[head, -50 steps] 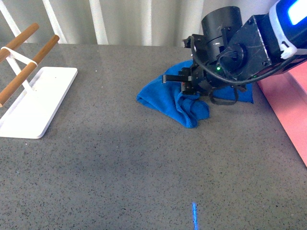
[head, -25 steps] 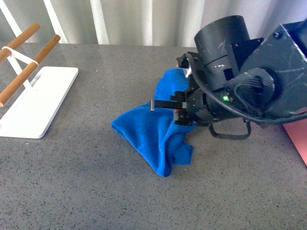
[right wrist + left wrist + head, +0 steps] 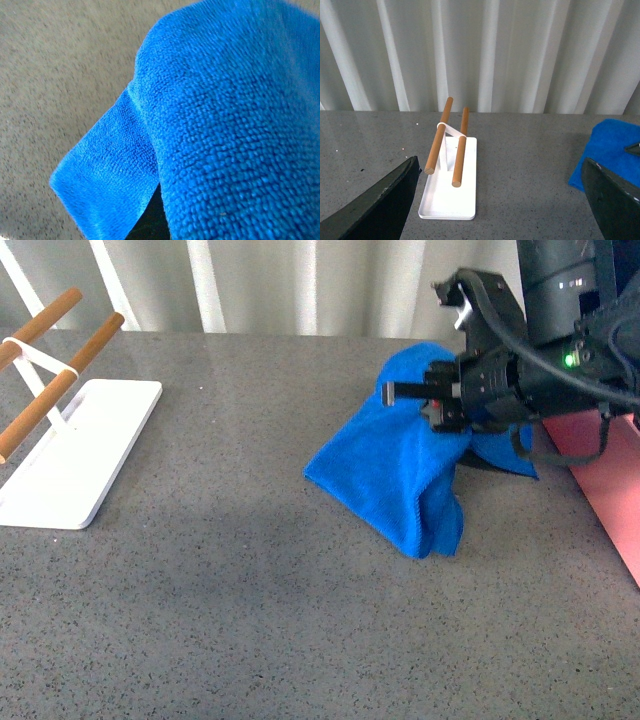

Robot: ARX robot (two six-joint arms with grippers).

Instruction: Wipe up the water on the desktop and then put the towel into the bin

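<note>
My right gripper (image 3: 425,400) is shut on the blue towel (image 3: 400,465), holding its top raised while its lower folds hang down to the speckled grey desktop (image 3: 220,570). The towel fills the right wrist view (image 3: 225,125), hiding all but one dark fingertip there. It also shows at the edge of the left wrist view (image 3: 612,150). The pink bin (image 3: 610,480) is at the right edge, just beyond the gripper. My left gripper (image 3: 505,200) is open and empty above the desktop, its dark fingers (image 3: 380,205) wide apart, facing the white tray.
A flat white tray (image 3: 75,455) with two wooden rods (image 3: 60,365) stands at the far left; it also shows in the left wrist view (image 3: 449,180). White pleated curtains (image 3: 300,285) back the desk's far edge.
My right gripper has swept the towel left and toward me, then back right and up toward the bin; the towel now hangs lifted instead of lying bunched flat.
</note>
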